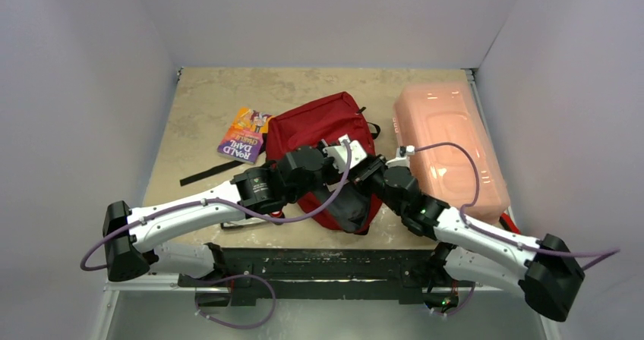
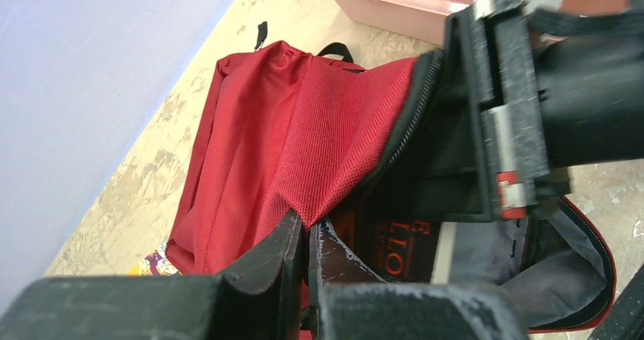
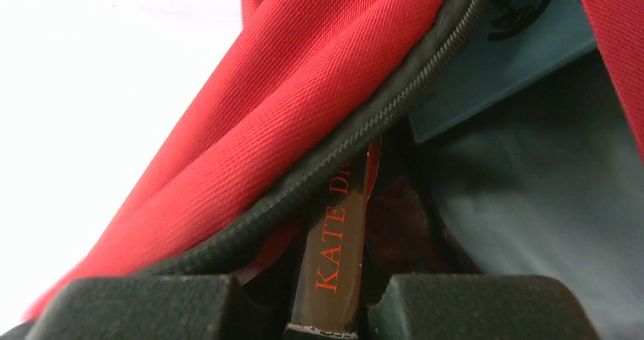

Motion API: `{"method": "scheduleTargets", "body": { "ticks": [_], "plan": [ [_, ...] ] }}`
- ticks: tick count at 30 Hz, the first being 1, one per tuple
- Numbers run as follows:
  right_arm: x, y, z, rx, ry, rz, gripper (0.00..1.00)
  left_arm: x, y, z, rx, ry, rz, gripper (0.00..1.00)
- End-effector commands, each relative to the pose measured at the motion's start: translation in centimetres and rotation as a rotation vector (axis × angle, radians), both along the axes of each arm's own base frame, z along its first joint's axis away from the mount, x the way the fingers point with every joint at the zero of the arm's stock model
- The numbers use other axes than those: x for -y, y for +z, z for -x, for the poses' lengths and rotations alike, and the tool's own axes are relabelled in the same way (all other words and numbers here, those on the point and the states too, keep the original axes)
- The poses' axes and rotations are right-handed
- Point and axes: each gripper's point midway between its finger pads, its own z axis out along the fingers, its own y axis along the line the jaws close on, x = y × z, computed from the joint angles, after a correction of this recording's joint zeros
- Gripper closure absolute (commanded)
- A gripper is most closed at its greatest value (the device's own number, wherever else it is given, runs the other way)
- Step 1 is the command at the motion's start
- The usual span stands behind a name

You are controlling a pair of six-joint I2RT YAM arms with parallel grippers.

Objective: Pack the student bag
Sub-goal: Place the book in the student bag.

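The student bag (image 1: 311, 127) lies in the middle of the table (image 1: 197, 105). Its long axis runs from the far edge toward the near edge, leaning a little to the right as it comes nearer. Its unzipped mouth faces the near edge, where both arms meet over it. It is dark red woven fabric with a black zipper (image 3: 357, 135) bordering the opening, a grey lining (image 2: 562, 256) inside, and a black loop at its far end. The left gripper (image 2: 306, 230) is clenched on the red upper flap of the mouth, fingers pinched together on the cloth and holding it raised. The right gripper (image 3: 326, 294) grips a thin dark book (image 3: 334, 249) with orange lettering on its spine. The book sits upright between the fingers, just under the zipper edge and inside the opening. The two wrists crowd the mouth and hide the middle of the bag from above. Just beside the bag's far-left side lies a colourful Roald Dahl paperback (image 1: 244, 133). A loose black strap (image 1: 209, 173) lies nearer the left edge. A pale pink translucent box (image 1: 448, 146) runs along the right edge, close to the bag's right side.
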Motion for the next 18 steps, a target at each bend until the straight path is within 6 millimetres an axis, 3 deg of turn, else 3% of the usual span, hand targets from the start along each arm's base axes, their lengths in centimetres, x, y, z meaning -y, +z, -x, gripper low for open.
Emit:
{"method": "scheduleTargets", "body": {
  "ticks": [1,10,15,18],
  "plan": [
    [-1.3,5.3,-2.8,0.209,-0.061,-0.128,1.0,0.9,4.3,0.6,0.071,-0.049,0.138,1.0],
    [-2.9,3.2,-5.9,0.252,-0.121,-0.093,1.0,0.2,4.8,0.3,0.082,-0.033,0.146,1.0],
    [-4.3,-0.1,-7.3,0.212,-0.124,-0.021,1.0,0.1,4.8,0.1,0.088,-0.03,0.147,1.0],
    [-4.9,-2.6,-7.5,0.179,-0.109,-0.002,0.88,0.2,4.7,0.2,0.084,-0.034,0.146,1.0]
  ]
}}
